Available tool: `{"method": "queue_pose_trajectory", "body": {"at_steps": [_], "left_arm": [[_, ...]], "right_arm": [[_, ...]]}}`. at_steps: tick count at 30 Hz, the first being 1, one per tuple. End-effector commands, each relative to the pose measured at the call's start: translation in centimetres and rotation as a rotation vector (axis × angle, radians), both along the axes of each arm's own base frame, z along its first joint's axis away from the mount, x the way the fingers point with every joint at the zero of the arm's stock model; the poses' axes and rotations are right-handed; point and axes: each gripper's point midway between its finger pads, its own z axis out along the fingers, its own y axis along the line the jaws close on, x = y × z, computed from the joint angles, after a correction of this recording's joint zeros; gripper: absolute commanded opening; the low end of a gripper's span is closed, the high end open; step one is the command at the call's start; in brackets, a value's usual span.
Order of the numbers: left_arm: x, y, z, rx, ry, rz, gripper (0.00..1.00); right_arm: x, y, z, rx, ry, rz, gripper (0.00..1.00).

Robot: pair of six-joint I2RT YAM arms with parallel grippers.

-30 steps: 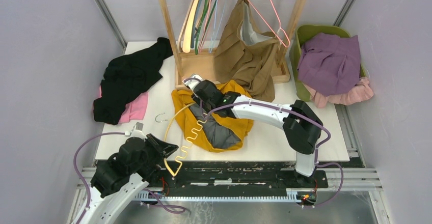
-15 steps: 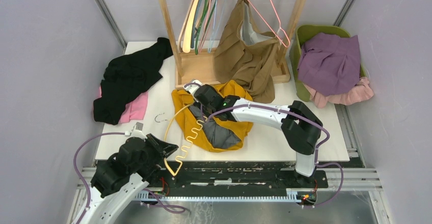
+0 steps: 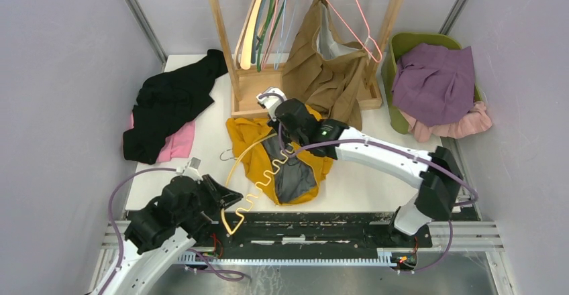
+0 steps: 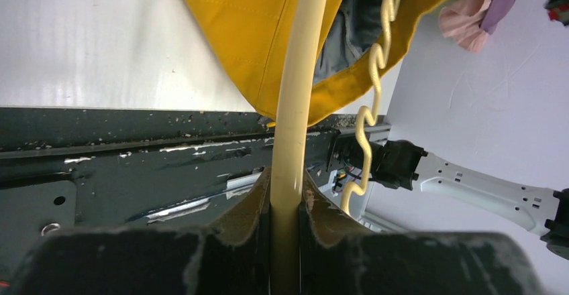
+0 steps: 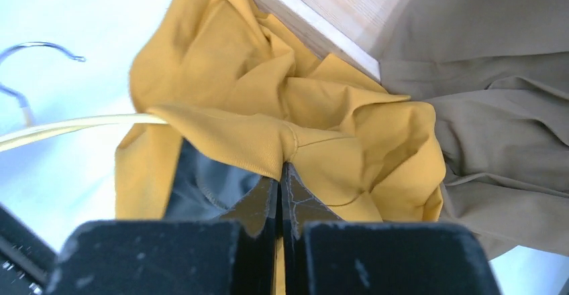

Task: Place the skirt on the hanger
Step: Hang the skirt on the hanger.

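Where the yellow skirt (image 3: 282,157) lies at mid-worktop (image 3: 376,174), its far edge meets the wooden rack base (image 3: 251,87) and the hanging brown garment (image 3: 329,74), so that side is closed. Bare surface lies to its right, up to the worktop's right edge and the green basket (image 3: 396,47). A narrower bare strip separates it from the black garment (image 3: 168,104) on the left. The skirt's long axis runs near to far, with its grey lining exposed towards the near edge. The right pincer (image 5: 282,174) is closed on a raised fold at the skirt's far end. The left pincer (image 4: 285,241), at the near edge, is clamped on one end of the cream hanger (image 3: 258,181). The hanger's long axis runs diagonally from near left to far right, its far end passing under the lifted fold and its hook pointing left.
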Motion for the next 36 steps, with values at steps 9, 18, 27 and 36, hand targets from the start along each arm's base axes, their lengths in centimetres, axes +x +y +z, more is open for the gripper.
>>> {"method": "queue_pose_trajectory", "body": {"at_steps": [9, 18, 27, 36], "left_arm": [[3.5, -3.0, 2.4, -0.056, -0.11, -0.043, 0.03], [7.5, -3.1, 3.6, -0.065, -0.201, 0.09, 0.03], [8.3, -0.3, 6.7, -0.037, -0.304, 0.218, 0.03], [8.4, 2.3, 9.8, 0.032, -0.391, 0.292, 0.03]], "right_arm": [[-4.6, -0.5, 6.8, 0.193, -0.032, 0.086, 0.01], [-10.6, 1.5, 8.3, 0.229, -0.057, 0.106, 0.01], [-15.9, -1.0, 8.8, 0.277, -0.064, 0.079, 0.01], [-18.7, -2.9, 10.0, 0.242, -0.031, 0.101, 0.01]]}}
